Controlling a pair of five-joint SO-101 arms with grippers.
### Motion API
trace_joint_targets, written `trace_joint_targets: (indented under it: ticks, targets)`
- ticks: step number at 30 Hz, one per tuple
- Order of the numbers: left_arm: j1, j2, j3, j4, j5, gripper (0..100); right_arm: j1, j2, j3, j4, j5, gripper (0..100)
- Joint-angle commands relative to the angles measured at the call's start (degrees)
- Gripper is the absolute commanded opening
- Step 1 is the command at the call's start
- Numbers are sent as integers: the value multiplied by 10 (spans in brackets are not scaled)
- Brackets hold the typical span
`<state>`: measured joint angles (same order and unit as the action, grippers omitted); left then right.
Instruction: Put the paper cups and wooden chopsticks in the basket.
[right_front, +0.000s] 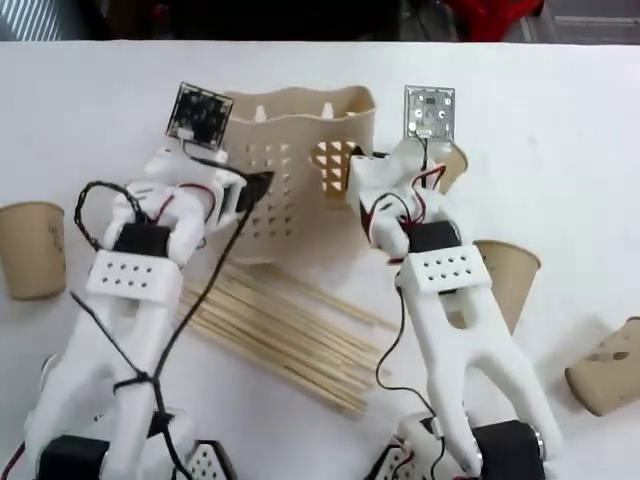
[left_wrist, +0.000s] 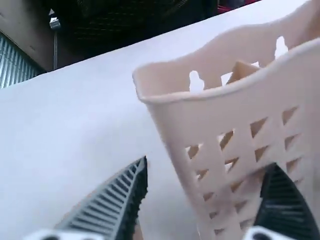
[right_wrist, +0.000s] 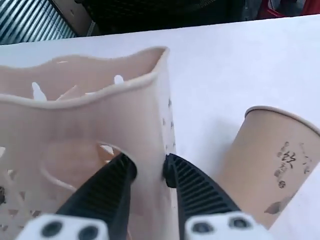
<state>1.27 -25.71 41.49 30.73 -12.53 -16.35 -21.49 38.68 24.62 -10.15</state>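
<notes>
The beige basket (right_front: 290, 150) stands at the table's far middle, and something tan shows through its holes. My right gripper (right_wrist: 148, 165) is shut on the basket's (right_wrist: 100, 115) side wall, one finger inside and one outside; in the high view the right gripper (right_front: 356, 168) is at the basket's right end. My left gripper (left_wrist: 207, 167) is open, its fingers on either side of the basket's (left_wrist: 225, 125) left corner, and the high view has the left gripper (right_front: 252, 192) there. A heap of wooden chopsticks (right_front: 290, 330) lies between the arms. One paper cup (right_wrist: 270, 160) stands beside the right gripper.
More paper cups lie on the table: one at the far left (right_front: 32, 250), one beside the right arm (right_front: 512, 280), one near the right edge (right_front: 605, 365). The cup by the basket (right_front: 452, 165) sits behind the right wrist. Cables hang off both arms.
</notes>
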Motion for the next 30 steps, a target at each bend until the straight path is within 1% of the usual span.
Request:
trace_joint_targets:
  ticks: [1,6,10,14,17,21,28,30]
  targets:
    - [-6,35,-38,-16,6,354,-21,-27,-2,-11,11,16]
    - [-6,36,-53,-7,6,354,-22,-27,-18,-28,11,16]
    - [-8,35,-47,60,1,357,-18,-27,-25,-27,11,16]
    - [-9,27,-46,142,-53,358,-21,-26,-32,-29,11,16]
    - [-9,-1,-10,164,-86,355,-22,-26,-37,-29,11,16]
    - [-6,-33,51,156,-145,354,-22,-26,-36,-25,11,16]
    - [-9,-34,113,56,-135,354,-20,-27,-35,45,12,16]
    - [-9,-34,130,20,-135,353,-21,-27,-35,51,29,16]
